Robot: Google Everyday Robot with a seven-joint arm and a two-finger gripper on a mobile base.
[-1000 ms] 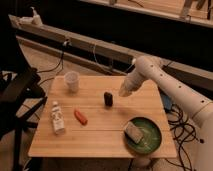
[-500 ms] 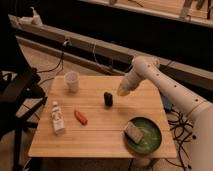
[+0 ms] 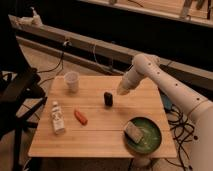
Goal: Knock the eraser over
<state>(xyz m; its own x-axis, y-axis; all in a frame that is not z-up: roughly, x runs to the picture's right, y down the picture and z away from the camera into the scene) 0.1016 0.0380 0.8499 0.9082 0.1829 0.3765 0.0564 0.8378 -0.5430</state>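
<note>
The gripper (image 3: pixel 121 90) hangs over the wooden table (image 3: pixel 100 135), at about three o'clock from the eraser (image 3: pixel 108 98) and just beside it. It does not touch the block, but the set of its jaws cannot be told; nothing is seen held in it.

Against the frame half a second back, the gripper has drawn in toward the eraser from the right, and the white arm (image 3: pixel 165 85) has swung slightly that way with it. The eraser has kept its spot and its stance.

The eraser stands upright near the middle of the table, its long axis vertical, a small dark block with rounded edges.

The arm is smooth and white, running off toward four o'clock. The table is pale planked wood, rectangular. At ten o'clock from the eraser stands a white cup (image 3: pixel 72 81), round and open-topped. At seven o'clock lies an orange carrot-shaped piece (image 3: pixel 80 116), and farther toward eight o'clock a pale bottle (image 3: pixel 57 118) stands upright. At five o'clock a round green plate (image 3: pixel 151 142) carries a pale sponge block (image 3: pixel 133 132).
</note>
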